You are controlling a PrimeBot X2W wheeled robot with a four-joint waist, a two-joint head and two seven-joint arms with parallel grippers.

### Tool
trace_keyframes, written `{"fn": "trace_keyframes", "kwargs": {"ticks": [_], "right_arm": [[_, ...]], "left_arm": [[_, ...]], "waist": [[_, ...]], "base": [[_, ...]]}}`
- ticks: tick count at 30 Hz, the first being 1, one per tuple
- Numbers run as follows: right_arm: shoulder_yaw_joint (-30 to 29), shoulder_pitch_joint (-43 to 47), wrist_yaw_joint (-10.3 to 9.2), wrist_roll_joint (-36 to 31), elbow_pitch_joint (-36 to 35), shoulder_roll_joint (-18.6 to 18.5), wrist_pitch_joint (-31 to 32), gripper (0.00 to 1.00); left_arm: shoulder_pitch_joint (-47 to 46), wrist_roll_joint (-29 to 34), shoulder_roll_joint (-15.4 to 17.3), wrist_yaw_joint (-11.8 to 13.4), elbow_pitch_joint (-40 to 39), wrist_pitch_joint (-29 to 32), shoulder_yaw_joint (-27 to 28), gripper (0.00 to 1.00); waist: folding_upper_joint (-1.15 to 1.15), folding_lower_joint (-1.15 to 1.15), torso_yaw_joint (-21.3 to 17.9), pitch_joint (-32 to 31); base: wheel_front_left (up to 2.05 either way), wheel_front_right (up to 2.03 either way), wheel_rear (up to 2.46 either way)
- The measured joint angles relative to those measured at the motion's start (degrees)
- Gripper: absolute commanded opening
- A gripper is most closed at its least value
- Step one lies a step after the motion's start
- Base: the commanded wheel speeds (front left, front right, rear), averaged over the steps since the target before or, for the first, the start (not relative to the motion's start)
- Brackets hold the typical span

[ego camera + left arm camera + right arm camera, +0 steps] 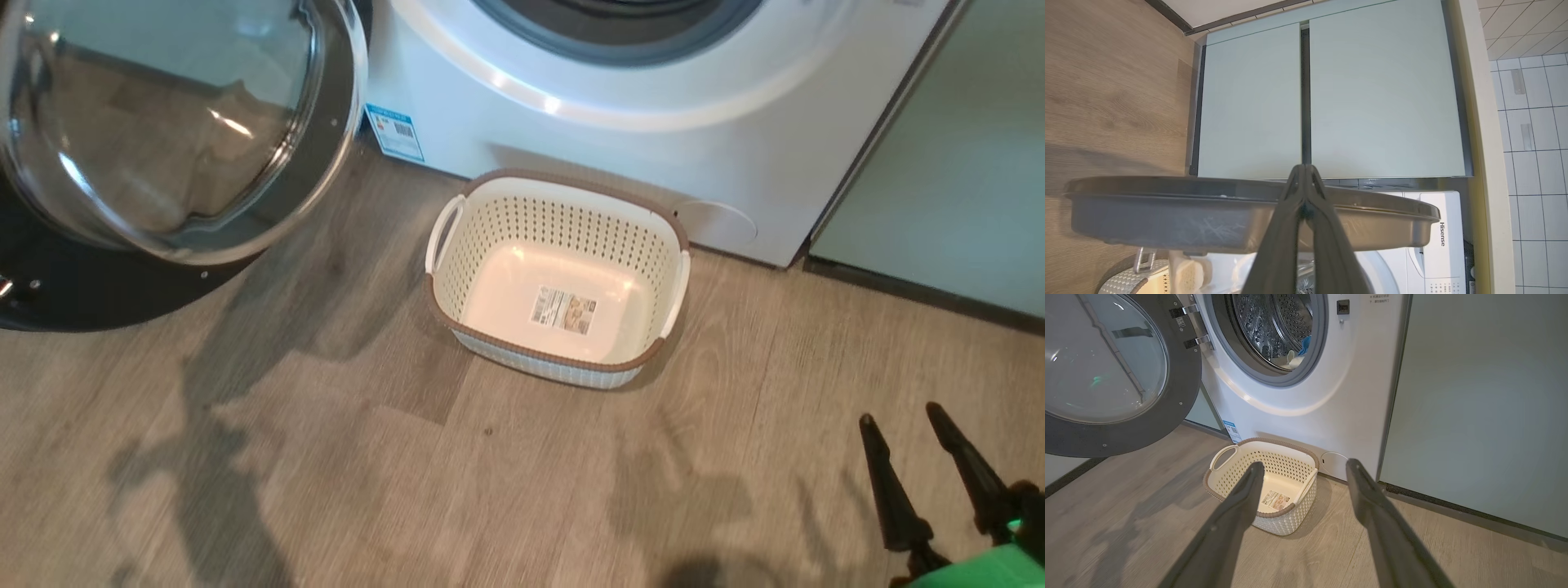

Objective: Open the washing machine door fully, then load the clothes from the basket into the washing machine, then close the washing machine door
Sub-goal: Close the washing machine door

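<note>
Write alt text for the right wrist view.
The right gripper, two dark fingers open, points toward an empty cream perforated plastic basket. Behind, the white front-loading washing machine has its round black-rimmed glass door open, pale clothes in the steel drum.

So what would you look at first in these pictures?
The big round washing machine door, swung wide open at the upper left. Then the empty basket on the wooden floor right before the white washing machine, with pale clothes in its drum.
</note>
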Motion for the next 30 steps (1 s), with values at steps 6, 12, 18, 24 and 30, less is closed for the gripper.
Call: {"fn": "trace_keyframes", "kwargs": {"ticks": [6, 12, 18, 24, 30], "right_arm": [[-0.41, -1.00, 0.00, 0.26, -0.25, -0.13, 0.00, 1.00], [-0.54, -1.24, 0.00, 0.29, -0.25, -0.44, 0.00, 1.00], [-0.70, -1.80, 0.00, 0.42, -0.29, -0.56, 0.00, 1.00], [-0.90, -1.81, 0.00, 0.42, -0.30, -0.56, 0.03, 1.00], [-0.93, -1.81, 0.00, 0.42, -0.30, -0.56, 0.04, 1.00]], "left_arm": [[-0.38, 0.58, -0.66, -0.48, -0.31, -0.45, -0.24, 0.00], [-0.97, 1.35, -0.45, -0.48, -0.54, -0.09, -1.13, 0.00], [-1.03, 1.51, -0.21, -0.73, -0.91, 1.82, -1.99, 0.00], [-1.03, 1.38, -0.44, -1.54, -2.14, 5.57, -2.96, 0.00], [-1.02, -0.97, -1.93, -2.44, -4.47, 10.39, -3.99, 0.00]], "waist": [[0.00, -0.01, -0.08, 1.64], [0.00, -0.02, -0.12, 2.20], [0.00, -0.02, -0.17, 2.51], [0.00, -0.02, 0.15, 2.52], [0.00, -0.01, 0.69, 2.52]], "base": [[0.00, 0.00, 0.00], [0.00, 0.00, 0.00], [0.00, 0.00, 0.00], [0.00, 0.00, 0.00], [0.00, 0.00, 0.00]]}}
